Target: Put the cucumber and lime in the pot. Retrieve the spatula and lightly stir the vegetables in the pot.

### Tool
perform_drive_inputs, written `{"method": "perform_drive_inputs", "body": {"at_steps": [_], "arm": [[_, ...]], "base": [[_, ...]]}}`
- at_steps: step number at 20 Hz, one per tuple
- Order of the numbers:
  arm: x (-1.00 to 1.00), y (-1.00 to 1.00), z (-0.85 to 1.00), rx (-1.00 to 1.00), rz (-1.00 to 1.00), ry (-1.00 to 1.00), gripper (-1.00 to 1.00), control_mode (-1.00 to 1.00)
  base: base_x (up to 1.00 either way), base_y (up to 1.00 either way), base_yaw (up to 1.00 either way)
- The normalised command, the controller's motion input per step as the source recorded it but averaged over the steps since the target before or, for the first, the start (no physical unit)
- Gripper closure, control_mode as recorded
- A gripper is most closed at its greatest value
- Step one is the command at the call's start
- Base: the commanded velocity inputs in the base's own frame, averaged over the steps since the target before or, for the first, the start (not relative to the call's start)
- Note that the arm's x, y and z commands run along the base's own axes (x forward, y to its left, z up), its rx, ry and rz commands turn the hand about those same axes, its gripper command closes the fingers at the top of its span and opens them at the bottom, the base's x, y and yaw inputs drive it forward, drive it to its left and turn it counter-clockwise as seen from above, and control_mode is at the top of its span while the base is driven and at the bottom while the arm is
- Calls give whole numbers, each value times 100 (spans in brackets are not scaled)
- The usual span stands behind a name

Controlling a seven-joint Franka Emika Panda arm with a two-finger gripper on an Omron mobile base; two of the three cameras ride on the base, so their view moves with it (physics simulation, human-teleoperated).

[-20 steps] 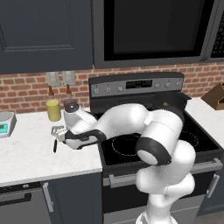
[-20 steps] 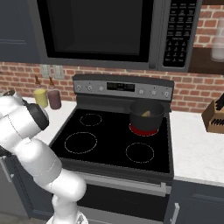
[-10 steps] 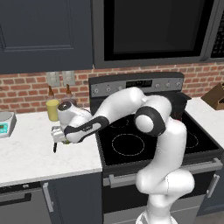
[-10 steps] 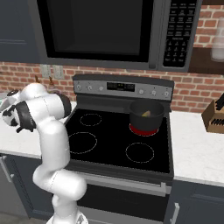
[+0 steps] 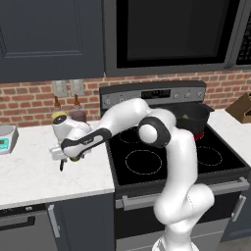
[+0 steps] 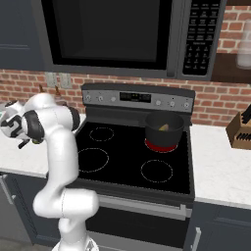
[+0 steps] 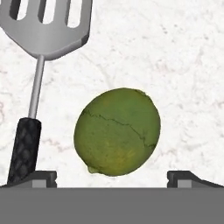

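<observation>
The lime (image 7: 117,131), round with dimpled, cracked green-yellow skin, lies on the white marbled surface (image 7: 183,65) between the spread tips of my open pincer (image 7: 113,177). Just beside it lies the spatula (image 7: 37,65), slotted silver head cropped, black handle knurled. The dark pot (image 6: 164,131) on the stove holds the cucumber (image 6: 163,127), mostly hidden.

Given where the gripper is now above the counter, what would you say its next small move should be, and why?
Probably a short descent straight onto the lime and then closing. In the hand view it lies on the white counter between the open gripper tips, with the spatula just beside it, and something yellowish-green already shows in the pot.
</observation>
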Motion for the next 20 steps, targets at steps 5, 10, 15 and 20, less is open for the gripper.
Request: {"method": "perform_drive_inputs", "body": {"at_steps": [5, 10, 15, 20], "arm": [[29, 0, -28, 0, -11, 0, -100, -100], [16, -1, -35, 0, -11, 0, -100, -100], [8, -13, -31, 0, -11, 0, -100, -100], [0, -19, -26, 0, -9, 0, 100, -100]], "base": [[0, 0, 0], [0, 0, 0], [0, 0, 0], [0, 0, 0]]}}
